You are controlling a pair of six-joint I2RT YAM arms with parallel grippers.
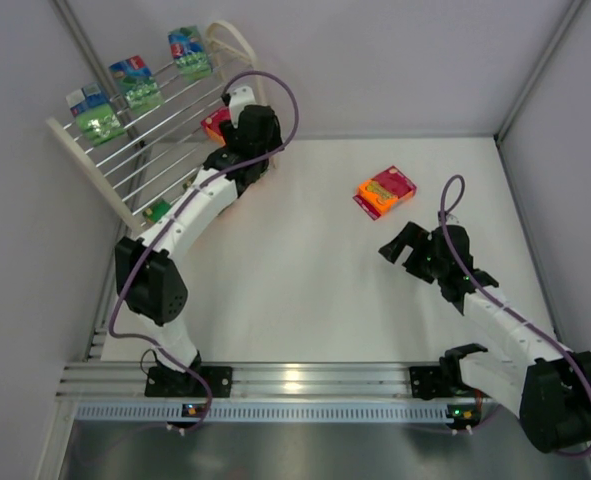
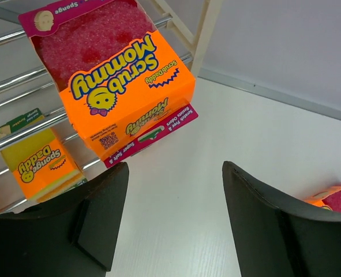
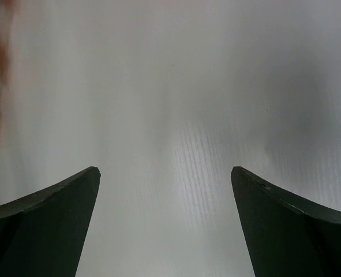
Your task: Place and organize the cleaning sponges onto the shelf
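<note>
Orange sponge pack on the shelf rods beside its end frame, beyond the left gripper, fingers parted and empty; right gripper likewise spread over the table.

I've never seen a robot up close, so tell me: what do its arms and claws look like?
Both the left arm and right arm have white segments joined by chunky black joints. A thin purple cable loops along each. The left gripper and right gripper each end in two matte black, wedge-shaped fingers.
</note>
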